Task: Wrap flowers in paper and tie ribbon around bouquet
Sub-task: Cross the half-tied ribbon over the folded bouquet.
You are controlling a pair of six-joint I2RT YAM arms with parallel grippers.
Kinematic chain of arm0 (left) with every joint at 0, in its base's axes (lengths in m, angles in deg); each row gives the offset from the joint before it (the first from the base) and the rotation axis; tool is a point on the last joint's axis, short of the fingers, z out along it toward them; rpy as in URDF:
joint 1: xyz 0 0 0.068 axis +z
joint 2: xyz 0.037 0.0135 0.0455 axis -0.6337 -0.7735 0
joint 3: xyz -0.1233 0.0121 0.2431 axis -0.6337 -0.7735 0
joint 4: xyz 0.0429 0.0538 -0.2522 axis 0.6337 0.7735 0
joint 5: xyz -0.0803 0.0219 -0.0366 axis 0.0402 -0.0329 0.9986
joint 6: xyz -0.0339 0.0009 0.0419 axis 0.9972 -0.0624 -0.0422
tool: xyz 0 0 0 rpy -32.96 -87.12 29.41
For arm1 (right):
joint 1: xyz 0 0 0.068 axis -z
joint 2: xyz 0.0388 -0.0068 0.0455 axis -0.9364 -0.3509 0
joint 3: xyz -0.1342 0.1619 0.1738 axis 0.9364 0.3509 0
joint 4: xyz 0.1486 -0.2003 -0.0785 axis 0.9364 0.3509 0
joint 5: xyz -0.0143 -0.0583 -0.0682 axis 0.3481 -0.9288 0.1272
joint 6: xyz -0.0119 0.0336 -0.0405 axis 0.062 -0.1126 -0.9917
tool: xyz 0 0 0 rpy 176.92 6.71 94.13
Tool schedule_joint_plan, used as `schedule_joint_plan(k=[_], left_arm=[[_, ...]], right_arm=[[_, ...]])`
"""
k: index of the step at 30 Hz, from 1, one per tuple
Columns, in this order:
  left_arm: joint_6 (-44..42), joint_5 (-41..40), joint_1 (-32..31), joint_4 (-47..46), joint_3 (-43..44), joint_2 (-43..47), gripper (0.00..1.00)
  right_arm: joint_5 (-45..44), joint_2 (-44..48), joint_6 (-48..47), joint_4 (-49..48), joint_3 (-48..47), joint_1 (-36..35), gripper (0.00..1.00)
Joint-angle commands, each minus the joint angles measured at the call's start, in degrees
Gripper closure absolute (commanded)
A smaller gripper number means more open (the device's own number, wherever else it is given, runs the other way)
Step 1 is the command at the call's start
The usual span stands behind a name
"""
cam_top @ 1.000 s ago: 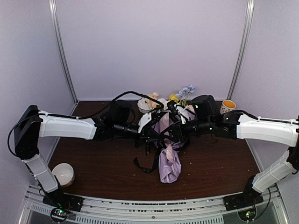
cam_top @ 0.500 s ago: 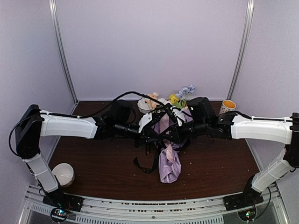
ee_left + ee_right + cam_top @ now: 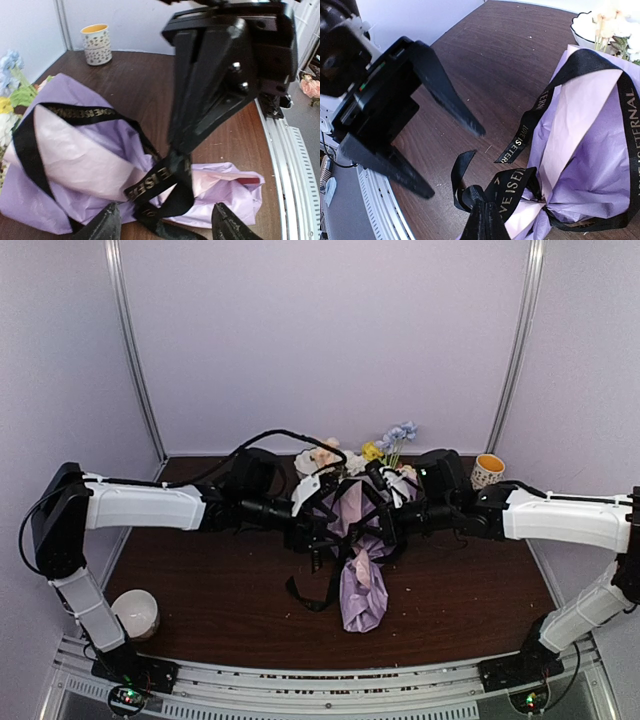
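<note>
We read the bouquet [image 3: 358, 560] as lying on the desk [image 3: 200, 590] midway between both arms. Its long axis runs near to far: the flowers [image 3: 398, 432] stick out at the far end, and the twisted tail of the paper [image 3: 362, 605] points back toward the arm bases. The ribbon [image 3: 512, 187] crosses the paper in wide loops and gathers at the narrow waist, and that waist is where everything meets. The right end effector [image 3: 485, 222] is clenched on the ribbon right at that gathered point, as the left wrist view also shows. The left end effector [image 3: 454, 164] faces it from the other side, jaws released and spread, gripping nothing. A short curled ribbon tail sits just in front of its fingertips, so we judge the left arm the nearer one for taking a free end, reaching across the bouquet's long axis toward the waist. Against the overhead picture a second earlier, the left end effector has let go while the right has closed, and a little more lilac paper shows between the two wrists.
</note>
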Motion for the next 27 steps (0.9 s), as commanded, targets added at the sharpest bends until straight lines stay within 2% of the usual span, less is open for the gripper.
schedule_joint_plan(k=[1, 4, 5, 7, 11, 13, 15, 16, 19, 24, 27], left_arm=[[5.2, -4.3, 5.3, -1.3, -1.1, 1.4, 0.34], [6.2, -12.0, 7.4, 3.8, 3.2, -4.8, 0.34], [4.6, -12.5, 7.6, 9.8, 6.8, -8.0, 0.35], [3.7, -12.9, 7.6, 15.6, 12.9, -12.9, 0.37], [4.3, -15.4, 7.6, 13.6, 14.2, -15.8, 0.39], [3.7, -15.9, 7.6, 12.8, 14.3, -16.2, 0.47], [3.3, -15.0, 7.6, 12.3, 14.3, -16.5, 0.60], [3.2, -14.5, 7.6, 12.2, 14.5, -16.7, 0.68], [3.4, -13.9, 7.6, 11.7, 13.9, -16.7, 1.00], [3.2, -10.1, 7.6, 8.7, 9.8, -13.1, 1.00], [2.9, -10.4, 7.5, 7.6, 6.2, -7.8, 1.00]], right_arm=[[-1.1, 0.1, 1.4, -1.5, 1.1, 0.7, 1.00], [-1.0, -0.3, 1.8, -2.5, 1.3, 0.6, 1.00], [-1.0, -0.5, 2.0, -2.6, 1.1, 0.7, 1.00], [-0.9, -1.0, 2.1, -2.3, 0.6, 0.8, 1.00], [-1.0, -1.2, 2.0, -1.6, 0.3, 0.9, 1.00], [-0.9, -1.0, 2.1, -1.9, 0.7, 0.9, 1.00], [-0.9, -0.9, 2.2, -2.1, 0.9, 1.0, 1.00], [-0.8, -0.9, 2.3, -2.0, 1.0, 1.1, 1.00], [-0.9, -0.9, 2.5, -2.0, 1.0, 1.3, 1.00], [-0.9, -0.8, 3.2, -2.5, 1.4, 2.0, 1.00], [-1.1, -0.9, 3.5, -2.4, 1.4, 2.7, 1.00]])
